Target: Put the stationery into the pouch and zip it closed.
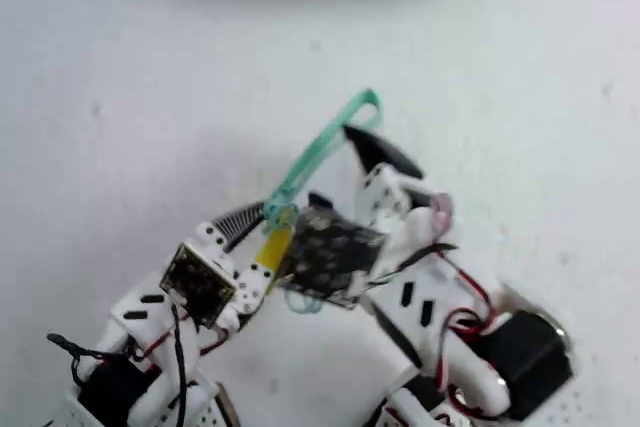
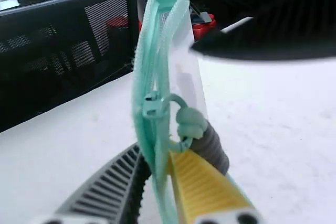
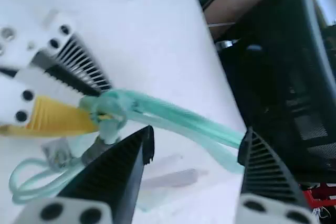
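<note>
1. In the high view, the pouch (image 1: 318, 152), clear with a teal zipper edge, is seen lifted off the white surface (image 1: 150, 77), standing on edge and slanting.
   - One end of the pouch is pinched by the left end effector (image 1: 268, 219).
   - The right end effector (image 1: 338, 165) is placed towards the pouch's other end, with one black finger lying just beside that end.
2. In the left wrist view, the pouch's zipper band is shown upright.
   - It is clamped between the yellow finger (image 2: 205, 192) on one face and the grey ribbed finger (image 2: 110, 190) on the other. The left end effector is thus pressed together on the pouch.
   - The zipper slider (image 2: 152, 106) is found partway along the band, just past the fingertips.
   - A teal cord runs from the slider to a knot (image 2: 190, 121). The knot touches a grey ribbed sleeve (image 2: 214, 150) resting against the yellow finger.
   - Whether the zipper is closed cannot be told.
3. In the right wrist view, the right end effector's two black ribbed fingers (image 3: 118, 169) are held wide apart.
   - The pouch's teal edge is laid across the gap between them, and its free end meets the tip of one finger.
   - A loop of teal cord (image 3: 26, 184) hangs below the pinched end of the pouch.
   - The pouch's contents cannot be made out.
</note>
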### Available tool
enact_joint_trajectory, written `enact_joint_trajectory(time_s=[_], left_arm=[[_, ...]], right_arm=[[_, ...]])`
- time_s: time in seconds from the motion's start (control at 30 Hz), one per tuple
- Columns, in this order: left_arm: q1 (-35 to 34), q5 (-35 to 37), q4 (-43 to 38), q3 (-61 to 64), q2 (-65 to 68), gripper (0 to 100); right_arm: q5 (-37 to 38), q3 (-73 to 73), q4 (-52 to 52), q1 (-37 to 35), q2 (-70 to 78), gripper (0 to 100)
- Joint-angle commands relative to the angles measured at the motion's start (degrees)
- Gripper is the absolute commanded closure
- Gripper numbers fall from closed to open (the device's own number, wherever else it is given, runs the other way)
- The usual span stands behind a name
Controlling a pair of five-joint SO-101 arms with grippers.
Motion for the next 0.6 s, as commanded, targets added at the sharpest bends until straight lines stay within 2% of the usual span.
enact_joint_trajectory(time_s=[0.0,0.23,0.43,0.57], left_arm=[[-4.0,0.4,-6.4,1.8,-0.7,98],[-3.9,0.4,-9.0,2.8,-0.7,98],[-3.8,0.4,-8.5,3.2,-0.7,98],[-3.7,0.4,-8.5,3.3,-0.7,98]], right_arm=[[-7.4,-3.4,-4.3,4.1,-1.2,75.8],[-20.6,-2.5,-0.3,4.5,-2.4,75.9],[-20.6,7.8,3.0,4.5,-6.3,75.9],[-20.6,17.4,0.5,2.9,-11.1,75.9]])
